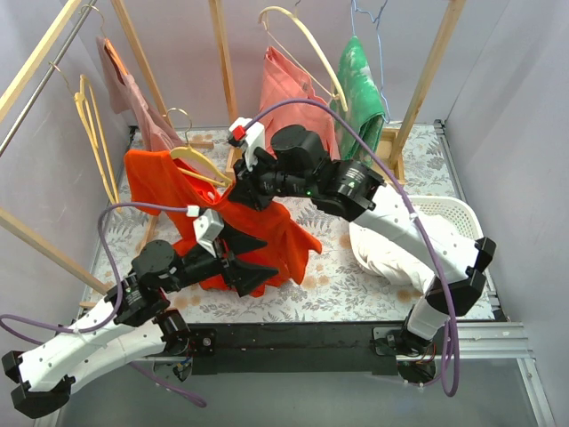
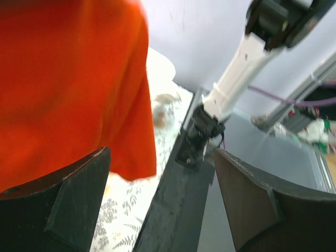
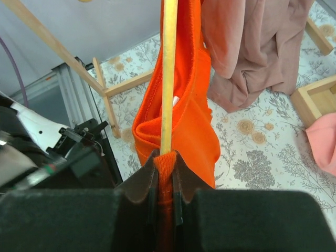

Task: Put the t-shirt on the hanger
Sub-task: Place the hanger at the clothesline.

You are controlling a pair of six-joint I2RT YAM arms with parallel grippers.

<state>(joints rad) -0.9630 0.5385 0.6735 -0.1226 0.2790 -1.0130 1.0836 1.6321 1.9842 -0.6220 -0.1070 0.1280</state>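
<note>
right pincer (image 3: 165, 164) clamped tight on t-shirt (image 1: 158, 182) fabric plus hanger (image 3: 168, 73) arm; the hanger's long axis runs straight away from it into the shirt opening. t-shirt hangs mid-left above the bench (image 1: 351, 289). left pincer (image 2: 161, 157) wide open, empty, nearer the hem, which is just right of it. Tight room: rack posts (image 1: 222, 62), hung garments (image 1: 286, 84) behind.

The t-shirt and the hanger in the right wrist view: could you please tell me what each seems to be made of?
The t-shirt looks like soft, matte knit cloth, probably cotton: it drapes in folds and has a stitched hem. The hanger looks like smooth pale-yellow plastic with a faint sheen, a slim straight bar; painted wood cannot be ruled out.
</note>
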